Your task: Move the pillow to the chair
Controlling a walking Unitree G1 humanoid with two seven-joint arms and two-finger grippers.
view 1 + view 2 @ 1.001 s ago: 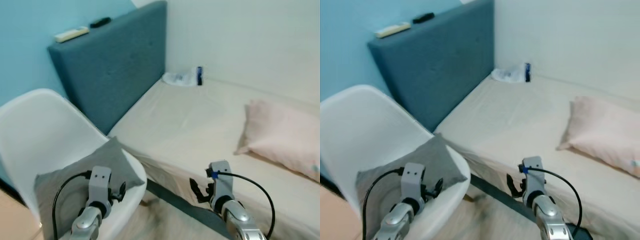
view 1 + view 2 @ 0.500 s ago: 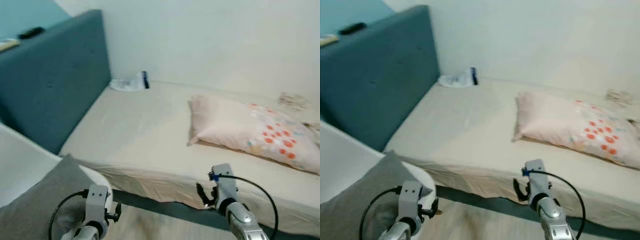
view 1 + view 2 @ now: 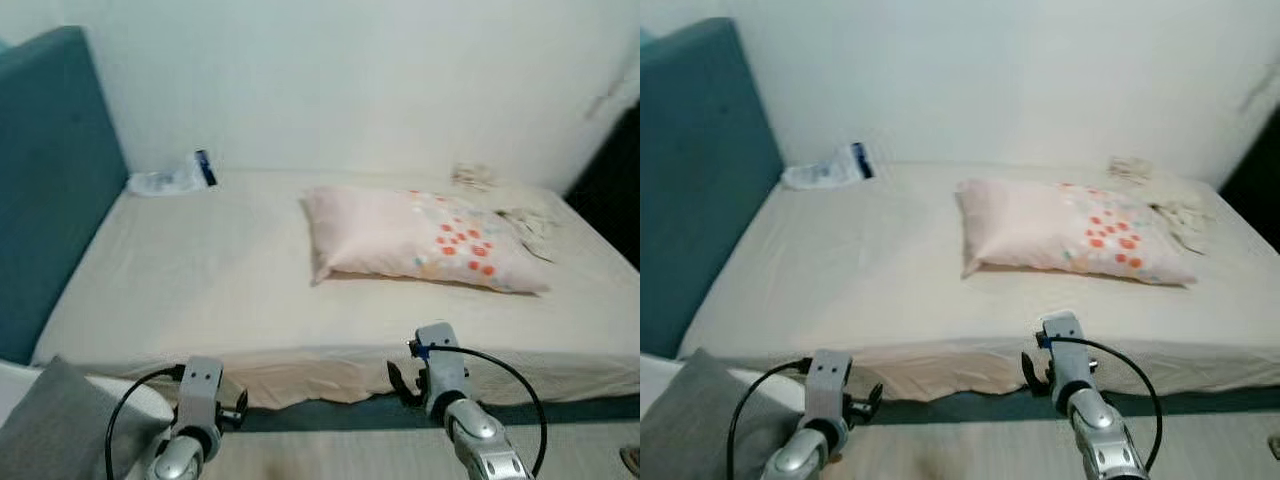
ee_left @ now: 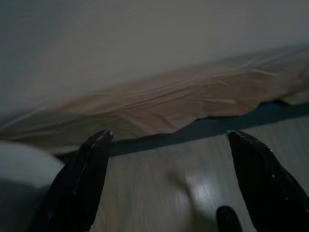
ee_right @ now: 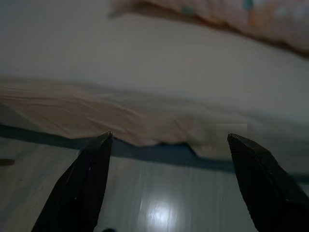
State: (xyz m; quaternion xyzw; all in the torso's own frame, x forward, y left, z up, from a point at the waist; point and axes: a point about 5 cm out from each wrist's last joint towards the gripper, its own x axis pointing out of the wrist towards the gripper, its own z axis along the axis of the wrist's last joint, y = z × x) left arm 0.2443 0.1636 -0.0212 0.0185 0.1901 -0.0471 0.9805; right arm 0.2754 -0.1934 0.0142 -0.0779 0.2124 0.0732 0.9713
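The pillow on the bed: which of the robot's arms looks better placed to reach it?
Probably the right gripper: it sits almost straight below the pillow, open. The left gripper, also open, is off by the grey cushion.

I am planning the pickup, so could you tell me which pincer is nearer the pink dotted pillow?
The right pincer. It hangs at the bed's near edge, just below the pillow; the left pincer hangs farther off to the left, by the grey cushion.
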